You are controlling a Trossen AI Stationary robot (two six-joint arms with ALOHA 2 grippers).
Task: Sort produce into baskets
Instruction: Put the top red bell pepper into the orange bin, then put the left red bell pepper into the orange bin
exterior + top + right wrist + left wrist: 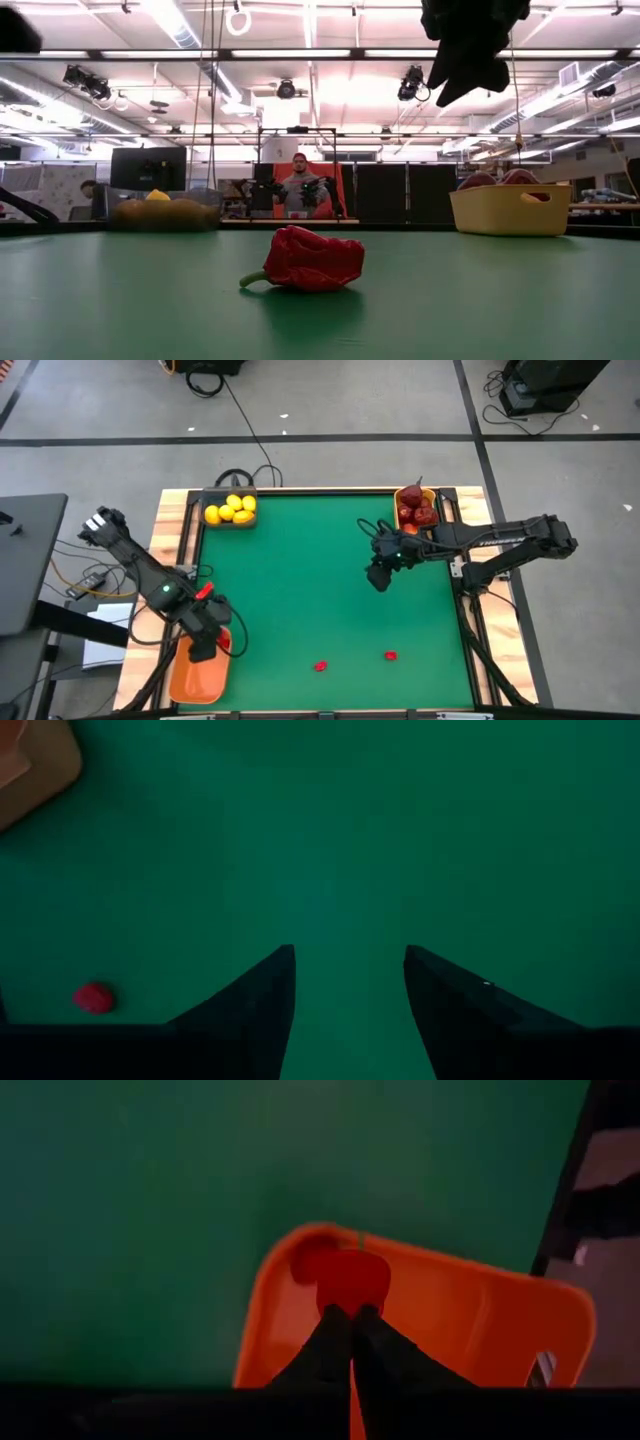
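Observation:
My left gripper is over the orange tray at the table's near left, shut, with a small red pepper-like piece at its fingertips. My right gripper hangs open and empty above the green table, right of centre, near the yellow tray of dark red fruits. Two more small red pieces lie on the table near its front edge; one shows close in the low view. Yellow lemons sit in the dark grey tray at the far left. My left gripper holds the red piece at its near edge, only at the free ends of the two shut fingers. The fingers point down toward the orange tray's floor. The piece is lifted clear of the tray floor.
The table's wooden frame rims the green mat. The middle of the mat lies between the two arms. A person sits in the room beyond the far edge.

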